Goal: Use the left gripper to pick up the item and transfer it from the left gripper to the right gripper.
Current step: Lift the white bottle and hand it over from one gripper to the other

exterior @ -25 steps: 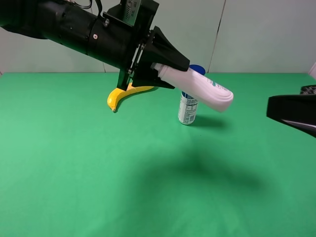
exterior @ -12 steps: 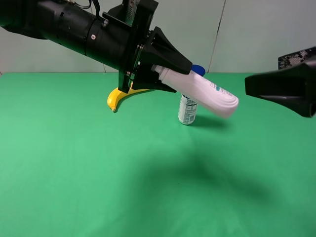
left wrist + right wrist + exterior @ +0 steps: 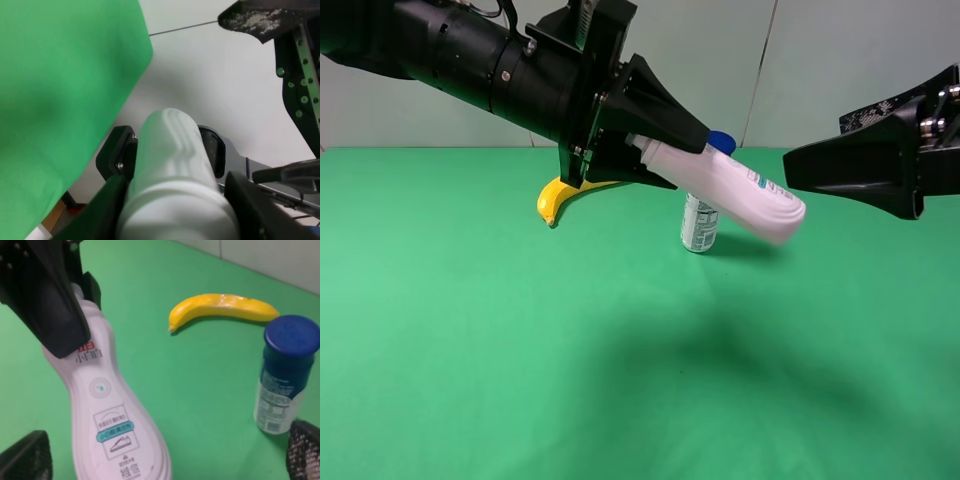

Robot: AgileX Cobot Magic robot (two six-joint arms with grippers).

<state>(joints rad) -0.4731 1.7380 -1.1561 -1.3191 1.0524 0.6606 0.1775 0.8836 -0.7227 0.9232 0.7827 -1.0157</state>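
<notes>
Overhead, a camera looks down on a flat table [image 3: 500, 380] covered edge to edge in bright green cloth. Behind it stands a plain pale wall [image 3: 860, 70] made of panels, with a thin dark seam [image 3: 761, 70] between two of them.

A soft dark shadow [image 3: 720, 350] lies on the cloth near the middle. Toward the back of the table rest a yellow banana [image 3: 565, 195] and, near it, an upright spray can [image 3: 700, 220] with a blue cap [image 3: 722, 141].

The left gripper [image 3: 686, 158], on a thick black arm reaching in from the upper left, is clamped on the neck end of the item [image 3: 740, 190]. This is a white squeeze bottle, held in the air above the cloth in front of the spray can. It slants down to the right, base outermost.

The right gripper [image 3: 792, 170] comes in from the right at about the same height. Its jaws are spread wide and hold nothing. Its wrist view shows the bottle's base near its two parted fingers, but whether they touch is unclear.
</notes>
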